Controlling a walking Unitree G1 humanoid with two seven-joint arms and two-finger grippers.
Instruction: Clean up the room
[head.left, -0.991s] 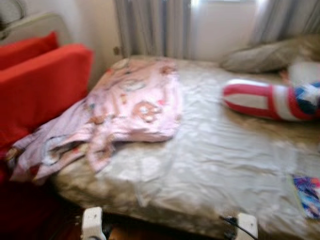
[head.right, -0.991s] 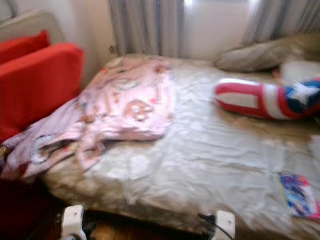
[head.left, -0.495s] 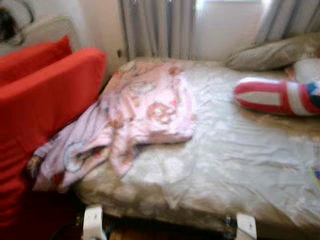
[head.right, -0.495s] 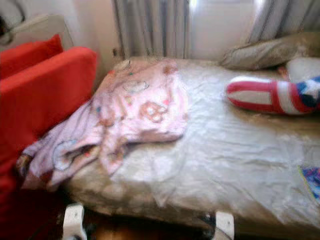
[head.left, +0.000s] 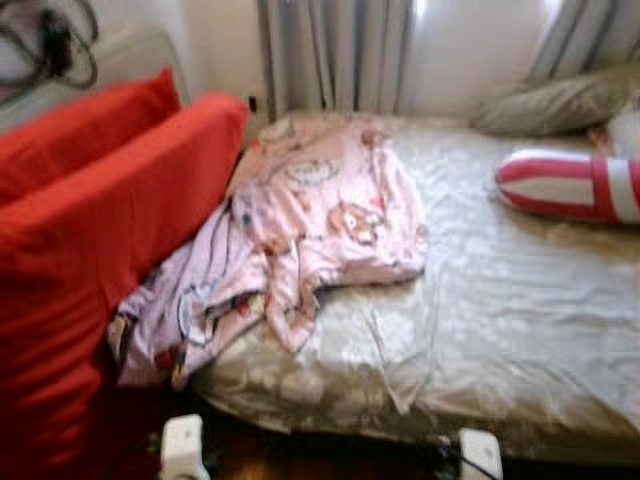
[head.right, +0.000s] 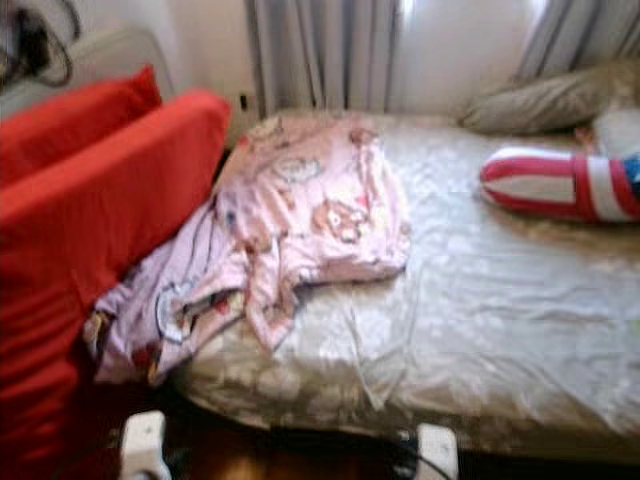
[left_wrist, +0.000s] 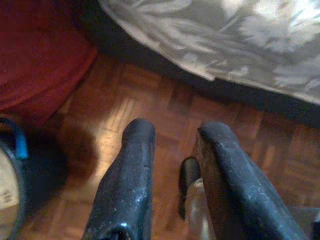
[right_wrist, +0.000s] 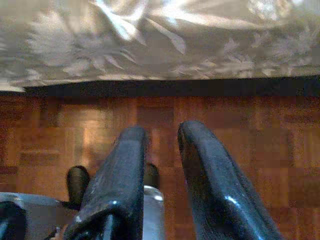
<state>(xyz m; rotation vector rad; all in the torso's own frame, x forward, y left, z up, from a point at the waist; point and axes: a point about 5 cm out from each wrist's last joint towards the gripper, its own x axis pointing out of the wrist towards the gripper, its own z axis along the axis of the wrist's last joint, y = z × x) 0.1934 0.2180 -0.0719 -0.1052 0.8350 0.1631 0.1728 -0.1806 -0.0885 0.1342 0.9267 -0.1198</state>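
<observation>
Crumpled pink printed garment (head.left: 320, 215) ahead-left, trailing off the silver-sheeted bed (head.left: 520, 330) toward red cushions (head.left: 100, 230). Nearer the left gripper (left_wrist: 172, 170); both it and right gripper (right_wrist: 160, 165) slightly parted, empty, high over floor.

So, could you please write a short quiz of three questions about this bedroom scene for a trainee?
1. True or false: the pink blanket lies fully on the bed.
2. The striped cushion is: A) red and white, B) green, C) black.
3. What floor lies under the left gripper and the right gripper?

Key: 1 false, one end hangs off beside the red cushions. 2 A. 3 wooden parquet.
</observation>
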